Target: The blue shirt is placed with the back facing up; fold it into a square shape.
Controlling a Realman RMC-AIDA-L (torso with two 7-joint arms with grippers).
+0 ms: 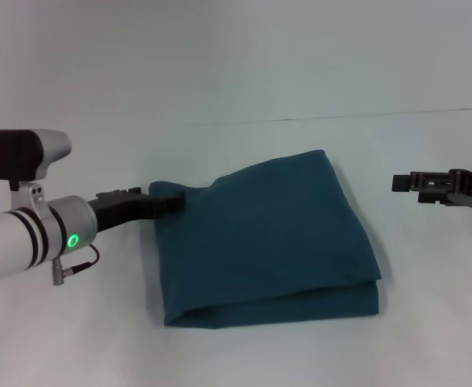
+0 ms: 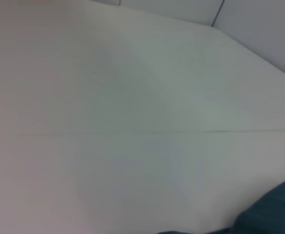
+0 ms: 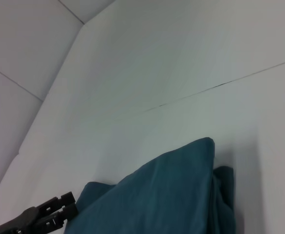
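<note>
Already the blue shirt [image 1: 264, 242] lies folded into a thick, roughly square bundle in the middle of the white table [image 1: 236, 72], layered edges showing along its near side and its far right corner raised into a soft peak. The left gripper [image 1: 169, 203] reaches in level from the robot's left and meets the bundle at its far left corner; whether the jaws are pinching a tuck of cloth there or stand open against it I cannot tell, as the fabric hides their tips. The right gripper [image 1: 403, 183] hovers well apart off the bundle's right side, touching nothing; its jaws are spread. So the shirt sits directly ahead of the left jaws and across a gap of bare table from the right ones, making the left arm far the nearer. Judging by its shape, the folding looks close to done, with only that far left corner left to lay flat. No containers are in sight.
</note>
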